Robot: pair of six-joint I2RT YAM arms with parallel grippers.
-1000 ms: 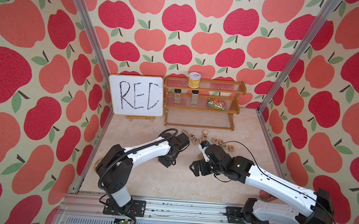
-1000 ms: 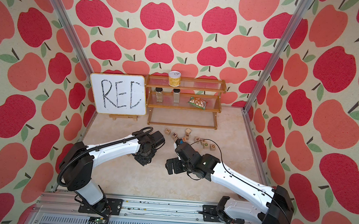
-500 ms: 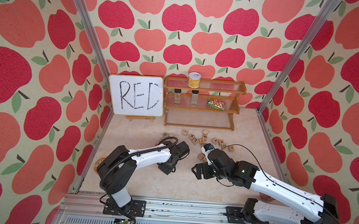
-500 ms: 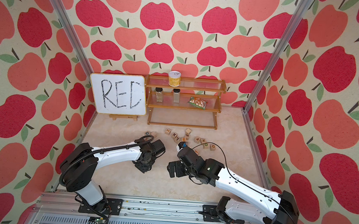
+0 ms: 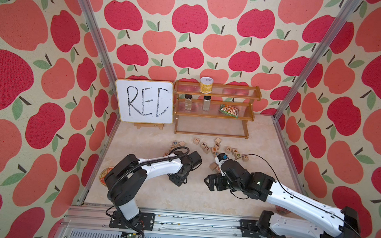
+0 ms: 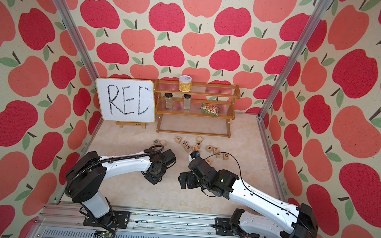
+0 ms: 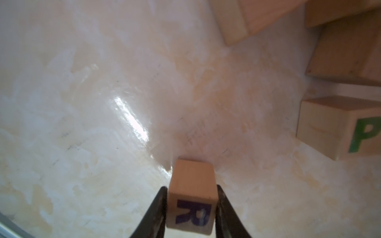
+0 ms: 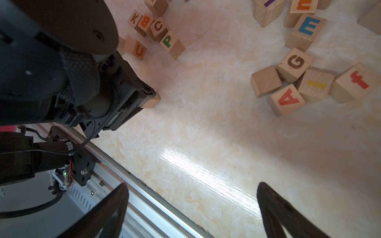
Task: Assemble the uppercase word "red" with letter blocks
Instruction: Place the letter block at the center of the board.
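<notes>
The R block (image 7: pixel 192 197), a light-wood cube with a dark purple R, sits on the table between the fingers of my left gripper (image 7: pixel 191 186), and both black fingers are letting go of its sides. The right wrist view shows one corner of the R block (image 8: pixel 151 102) under that gripper. In both top views the left gripper (image 5: pixel 176 181) (image 6: pixel 153 180) points down at mid-table and hides the block. My right gripper (image 8: pixel 191 185) is open and empty, well above the table near its front (image 5: pixel 210 183). The E block (image 8: pixel 308 26) (image 5: pixel 216 152) and the green D block (image 5: pixel 238 155) lie in the scattered group further back.
A P block (image 7: pixel 350 131) (image 8: pixel 170 42) and other lettered cubes lie close to the left gripper. More cubes, A (image 8: pixel 287 100) and G (image 8: pixel 295 62), lie right of centre. The white board (image 5: pixel 144 103) and wooden rack (image 5: pixel 215 112) stand at the back. The metal rail (image 8: pixel 132 185) runs along the front.
My left gripper has come toward the table's front and down, with the R block between its fingers. The right gripper has shifted slightly toward the front, still open.
</notes>
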